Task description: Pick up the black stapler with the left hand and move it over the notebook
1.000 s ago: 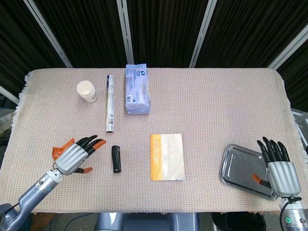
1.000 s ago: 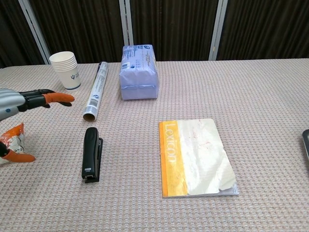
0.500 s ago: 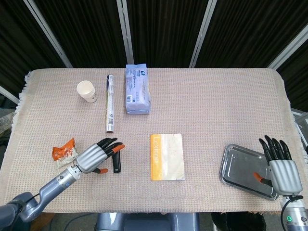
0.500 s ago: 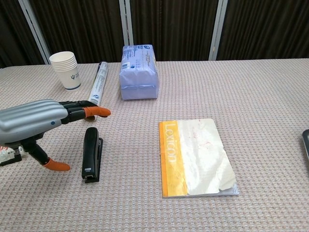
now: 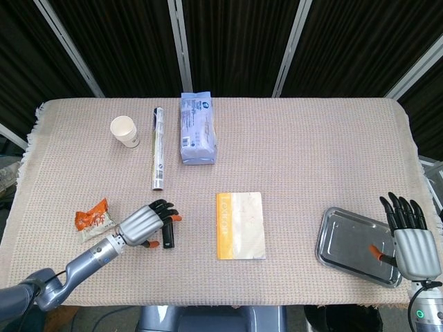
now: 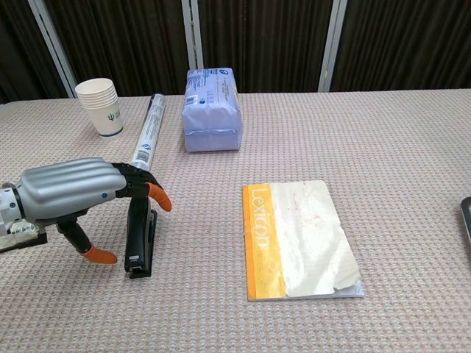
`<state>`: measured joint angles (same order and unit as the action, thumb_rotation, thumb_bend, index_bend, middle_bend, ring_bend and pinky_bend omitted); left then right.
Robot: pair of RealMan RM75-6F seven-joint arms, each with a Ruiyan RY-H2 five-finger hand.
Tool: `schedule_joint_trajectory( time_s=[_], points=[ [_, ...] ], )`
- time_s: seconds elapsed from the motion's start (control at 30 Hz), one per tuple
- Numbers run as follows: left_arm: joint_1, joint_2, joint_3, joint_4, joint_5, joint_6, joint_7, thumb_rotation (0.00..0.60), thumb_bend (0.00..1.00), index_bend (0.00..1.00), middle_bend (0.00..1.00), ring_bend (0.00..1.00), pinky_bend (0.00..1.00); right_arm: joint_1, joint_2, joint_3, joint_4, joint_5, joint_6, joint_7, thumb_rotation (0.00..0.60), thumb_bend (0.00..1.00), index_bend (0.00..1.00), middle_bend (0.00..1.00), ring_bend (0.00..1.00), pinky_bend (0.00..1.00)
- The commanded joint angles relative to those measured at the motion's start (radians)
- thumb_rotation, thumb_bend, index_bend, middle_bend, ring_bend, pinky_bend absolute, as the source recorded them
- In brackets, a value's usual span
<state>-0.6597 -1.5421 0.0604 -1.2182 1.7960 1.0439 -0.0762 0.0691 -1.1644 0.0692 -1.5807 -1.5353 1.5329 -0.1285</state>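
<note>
The black stapler (image 5: 168, 236) (image 6: 138, 239) lies flat on the woven cloth, left of the orange-and-white notebook (image 5: 240, 225) (image 6: 300, 237). My left hand (image 5: 143, 224) (image 6: 73, 190) arches over the stapler's far half. Its orange-tipped fingers (image 6: 158, 195) curl down past the stapler's right side, and the thumb (image 6: 97, 254) stands on the cloth to its left, with a gap between them. The stapler is still flat on the table. My right hand (image 5: 410, 242) hovers with straight, spread fingers over the near right edge of the metal tray (image 5: 346, 238), holding nothing.
At the back left stand a stack of paper cups (image 5: 124, 131) (image 6: 99, 107), a silver tube (image 5: 158, 148) (image 6: 145, 140) and a blue-white packet (image 5: 196, 128) (image 6: 212, 109). An orange snack packet (image 5: 93, 218) lies just left of my left hand.
My left hand has moved right from beside the snack packet to over the stapler, and its fingers have curled down around it. My right hand drifted slightly to the right.
</note>
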Motion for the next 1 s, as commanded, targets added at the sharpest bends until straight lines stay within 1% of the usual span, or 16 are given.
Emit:
schedule_joint_trajectory(
  time_s=[0.03,0.13,0.2,0.27,0.3,0.4,0.47,0.53,0.73,0.87,1.0],
  points=[
    [-0.015,-0.013,0.0,0.013,-0.012,-0.016,0.005,0.6,0.09,0.24,0.21,0.12,0.17,0.001,-0.001,0.0,0.0,0.0,-0.002,-0.004,0.6,0.03,0.0,0.0,0.0,0.0],
    [-0.027,-0.025,0.002,0.023,-0.021,-0.031,0.004,0.6,0.09,0.24,0.21,0.11,0.17,0.001,-0.001,-0.001,-0.001,-0.002,-0.002,-0.006,0.6,0.03,0.0,0.0,0.0,0.0],
    [-0.032,-0.027,0.003,0.023,-0.025,-0.033,0.002,0.6,0.12,0.27,0.22,0.13,0.18,0.001,-0.001,-0.001,-0.001,-0.003,-0.001,-0.007,0.6,0.03,0.0,0.0,0.0,0.0],
    [-0.034,-0.03,0.004,0.025,-0.023,-0.021,0.001,0.6,0.2,0.34,0.27,0.17,0.21,0.002,-0.001,-0.002,-0.001,-0.005,-0.002,-0.01,0.6,0.04,0.0,0.0,0.0,0.0],
    [-0.034,-0.032,0.004,0.025,-0.024,-0.014,-0.002,0.6,0.25,0.38,0.31,0.2,0.23,0.002,-0.002,-0.003,-0.002,-0.006,-0.002,-0.011,0.6,0.04,0.0,0.0,0.0,0.0],
    [-0.035,-0.033,0.008,0.027,-0.025,-0.005,0.001,0.6,0.34,0.51,0.43,0.27,0.28,0.001,-0.002,-0.003,-0.003,-0.008,0.001,-0.013,0.6,0.03,0.0,0.0,0.0,0.0],
    [-0.037,-0.031,0.012,0.023,-0.028,-0.007,0.003,0.6,0.39,0.56,0.46,0.3,0.31,-0.001,-0.001,-0.002,-0.005,-0.01,0.006,-0.013,0.6,0.03,0.0,0.0,0.0,0.0],
    [-0.039,-0.026,0.016,0.016,-0.033,-0.014,0.01,0.6,0.41,0.58,0.48,0.32,0.32,-0.004,0.0,-0.002,-0.005,-0.012,0.012,-0.011,0.6,0.03,0.0,0.0,0.0,0.0],
    [-0.044,-0.01,0.02,-0.008,-0.06,-0.037,0.022,0.6,0.41,0.61,0.51,0.34,0.35,-0.008,0.003,-0.004,-0.007,-0.021,0.022,-0.009,0.6,0.03,0.0,0.0,0.0,0.0],
    [-0.048,0.011,0.01,-0.04,-0.079,-0.036,0.012,0.6,0.47,0.66,0.57,0.41,0.39,-0.009,0.004,-0.007,-0.007,-0.025,0.023,-0.008,0.6,0.04,0.0,0.0,0.0,0.0],
    [-0.052,0.033,-0.001,-0.073,-0.09,-0.025,0.01,0.6,0.52,0.68,0.6,0.43,0.41,-0.012,0.006,-0.007,-0.009,-0.027,0.028,-0.003,0.6,0.03,0.0,0.0,0.0,0.0]
  ],
)
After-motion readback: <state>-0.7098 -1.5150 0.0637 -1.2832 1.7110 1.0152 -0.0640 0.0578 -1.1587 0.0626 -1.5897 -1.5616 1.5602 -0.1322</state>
